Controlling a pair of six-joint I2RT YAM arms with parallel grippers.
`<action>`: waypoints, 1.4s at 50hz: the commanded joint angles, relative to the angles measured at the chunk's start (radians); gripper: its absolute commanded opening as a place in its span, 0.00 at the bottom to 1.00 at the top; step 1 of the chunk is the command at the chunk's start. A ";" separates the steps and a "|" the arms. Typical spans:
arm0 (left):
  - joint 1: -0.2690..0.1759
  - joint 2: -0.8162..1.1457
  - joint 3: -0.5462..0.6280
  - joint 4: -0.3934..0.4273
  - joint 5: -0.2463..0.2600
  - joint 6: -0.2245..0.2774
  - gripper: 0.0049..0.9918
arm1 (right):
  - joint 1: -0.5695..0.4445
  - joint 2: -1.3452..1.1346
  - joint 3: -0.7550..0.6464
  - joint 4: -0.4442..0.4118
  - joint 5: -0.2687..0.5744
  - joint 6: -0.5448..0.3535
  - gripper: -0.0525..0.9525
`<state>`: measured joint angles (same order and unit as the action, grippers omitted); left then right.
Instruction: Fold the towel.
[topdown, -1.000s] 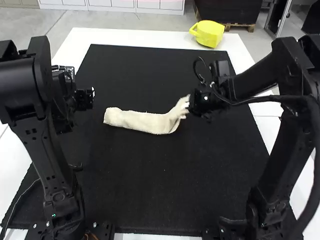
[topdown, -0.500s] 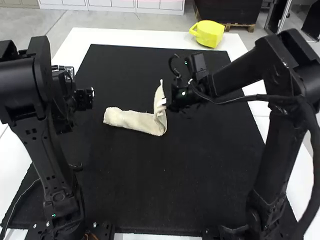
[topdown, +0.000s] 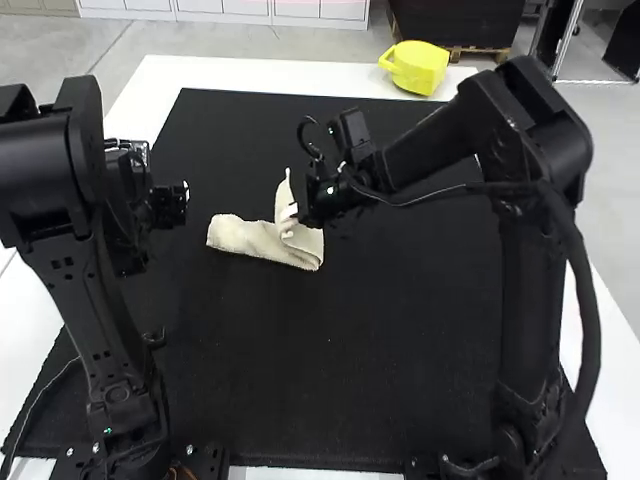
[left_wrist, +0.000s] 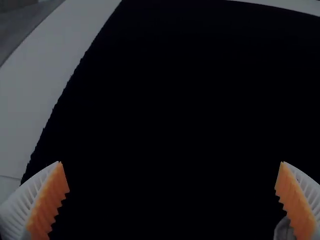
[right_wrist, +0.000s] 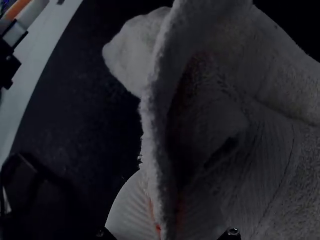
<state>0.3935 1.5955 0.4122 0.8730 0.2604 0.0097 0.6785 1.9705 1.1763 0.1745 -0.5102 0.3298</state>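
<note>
Carried farther toward high view's left since the earlier frames: right gripper (topdown: 290, 213), w/ the raised end (topdown: 283, 195) of the cream towel (topdown: 245, 237). Now above the strip on the black mat (topdown: 350, 350), well inward from the earlier spot off the strip's right end. Also shifted left a bit: the bend at the strip's right side, approx. same place on mat otherwise. Clamped on the towel's edge, per R wrist view, w/ cloth pinched between ribbed fingers & a loose flap hanging nearby. No visible change in L arm pose; left gripper (left_wrist: 171, 162) w/ fingers well apart, no cloth between, off to the side of the strip's far-left end. Towel location: left of mat centre in high view, long narrow strip, left part lying flat-ish, right part turned up & over, partly standing. Prob. mid-fold, crosswise, seemingly past halfway on this fold; layer count underneath can't be told. Next, likely: lower the held end onto the left part, line up edges, then let go & press flat. Risks: skewed edge, bunching at the bend, or dragging the bottom layer if pulled too far.
</note>
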 joint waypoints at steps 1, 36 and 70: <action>0.007 -0.025 -0.001 0.011 -0.009 -0.008 0.98 | 0.024 0.028 0.068 0.006 0.007 0.011 0.03; 0.007 -0.023 -0.001 -0.002 -0.009 -0.007 0.98 | 0.089 0.180 0.269 0.002 0.009 0.037 0.03; 0.008 -0.020 -0.016 -0.003 -0.009 -0.007 0.98 | 0.127 0.301 0.436 -0.009 0.007 0.043 0.03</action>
<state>0.3935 1.5959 0.4015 0.8639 0.2577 0.0097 0.7918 2.2589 1.5627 0.1623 -0.5049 0.3668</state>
